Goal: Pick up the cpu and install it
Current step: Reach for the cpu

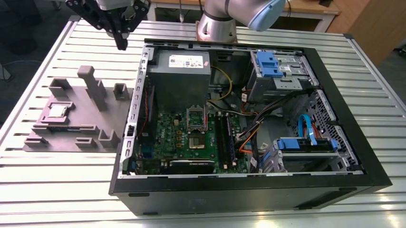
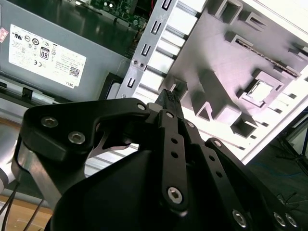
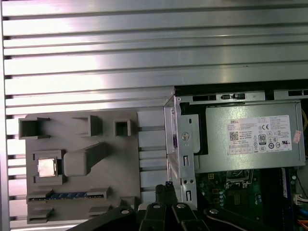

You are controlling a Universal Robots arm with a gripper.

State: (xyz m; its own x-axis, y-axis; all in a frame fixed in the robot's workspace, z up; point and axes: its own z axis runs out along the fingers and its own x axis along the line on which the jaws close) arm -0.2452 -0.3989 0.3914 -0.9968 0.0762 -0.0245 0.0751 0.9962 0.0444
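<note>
My hand (image 1: 120,45) hangs above the slatted metal desk (image 1: 63,190), at the far side of the scene and toward the exterior view's left. It is just beside the far corner of the open computer case (image 1: 254,190). My fingers are drawn together into a single dark tip and I grip nothing. That closed tip also shows in both wrist views (image 2: 168,96) (image 3: 166,187), pointing down at the gap between the case wall and the grey holder (image 1: 63,135).

The cpu (image 1: 57,110) lies flat in a square pocket of that grey holder, silvery top up, on the exterior view's left of the case. It is well apart from my hand and nearer the camera than my hand is. Both wrist views show it seated in the same pocket (image 2: 260,91) (image 3: 46,167), with raised blocks and slots of the holder (image 3: 120,159) around it.

Inside the case, the green motherboard (image 1: 219,142) lies flat, with its socket (image 1: 195,126) near the middle. The grey power supply (image 1: 180,71) sits at the far end of the case, close to my hand, and blue drive brackets (image 1: 269,64) stand toward the exterior view's right.
</note>
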